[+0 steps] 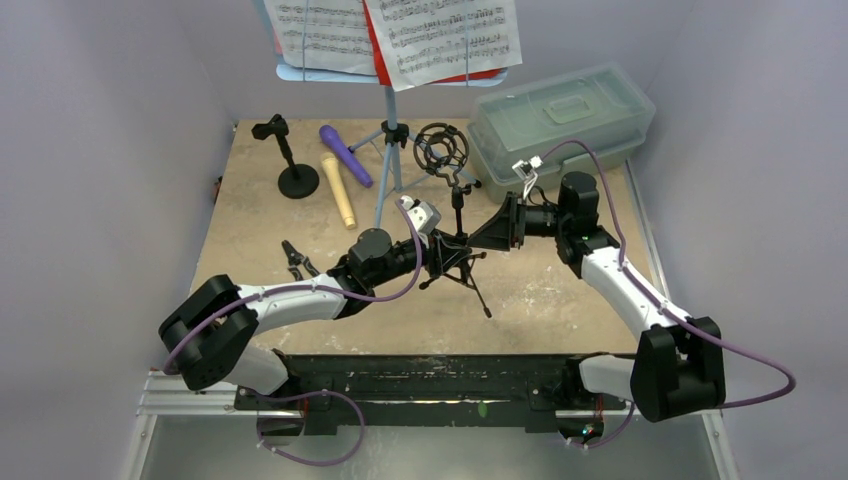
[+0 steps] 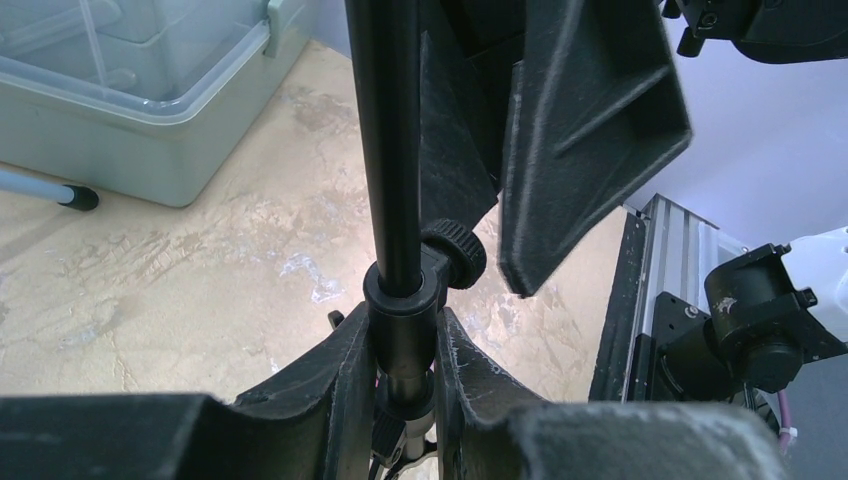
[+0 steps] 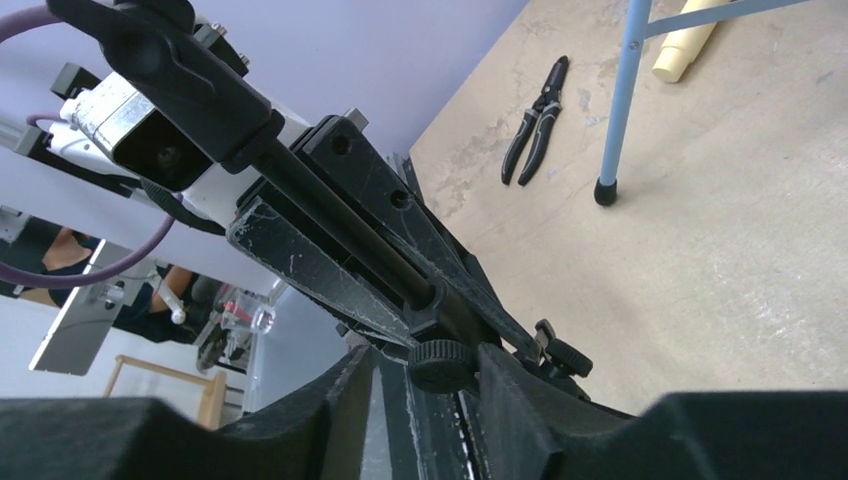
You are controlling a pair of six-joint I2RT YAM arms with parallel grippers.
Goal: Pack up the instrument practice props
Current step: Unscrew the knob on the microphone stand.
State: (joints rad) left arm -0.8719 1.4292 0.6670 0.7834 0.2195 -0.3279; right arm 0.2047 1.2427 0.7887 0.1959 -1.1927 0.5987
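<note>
our left hand is clenched on the smooth black pole of the tripod stand, its matte fingers pressed against the round collar. this is near the middle of the mottled, sandy tabletop. our right hand straddles the stand's ribbed knob; we cannot tell whether it grips. behind, a purple microphone and a tan microphone lie side by side, near a round-base holder. a pale-blue rack carries printed pages. a translucent lidded box sits far right.
</note>
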